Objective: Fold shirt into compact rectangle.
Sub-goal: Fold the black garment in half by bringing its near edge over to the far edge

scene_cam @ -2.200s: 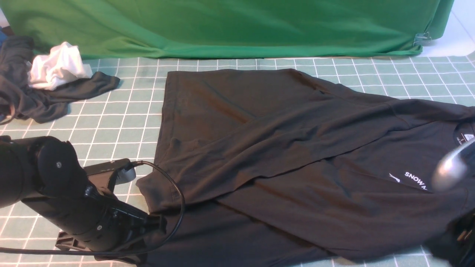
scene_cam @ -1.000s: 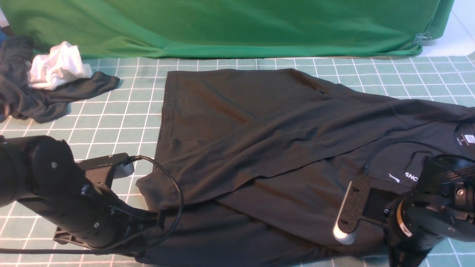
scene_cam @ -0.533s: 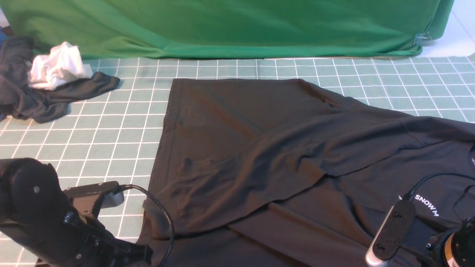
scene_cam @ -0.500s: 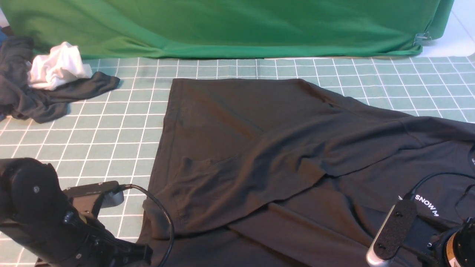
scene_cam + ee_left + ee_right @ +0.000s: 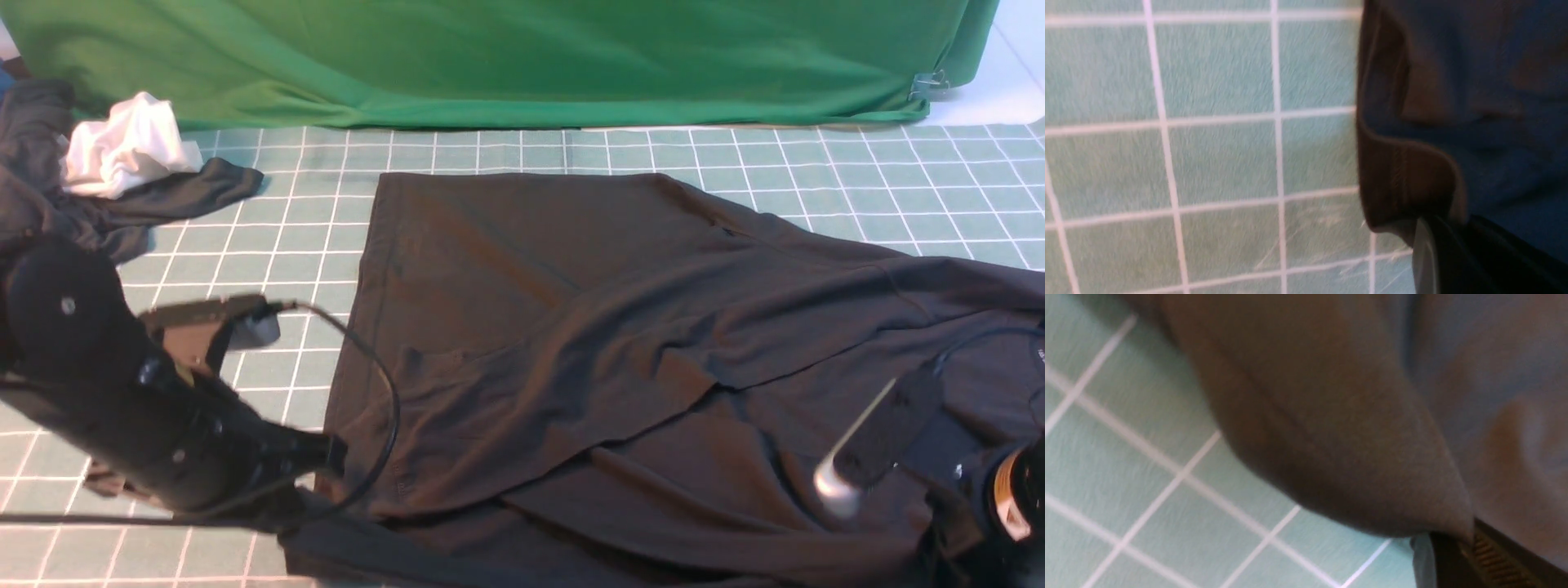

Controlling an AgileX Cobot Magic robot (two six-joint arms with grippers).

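Mat [image 5: 269,245]: your green gridded work surface.
Shirt [image 5: 571,327]: black, spread from the mat's centre to its right edge and down to the near edge; you see one sleeve folded across.
Left gripper [image 5: 1437,241]: clamped on the shirt's hem corner.
Right gripper [image 5: 1453,547]: clamped on shirt fabric.

Grid mat [image 5: 269,245] bears shirt [image 5: 571,327], bunched cloths [image 5: 122,155]

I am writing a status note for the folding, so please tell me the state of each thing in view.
shirt: lying mostly flat, one sleeve folded across the body.
left tool: shut on the shirt's hem corner.
right tool: shut on the shirt's edge.
dark grey cloth: crumpled, untouched.
white cloth: bunched against the dark grey cloth.
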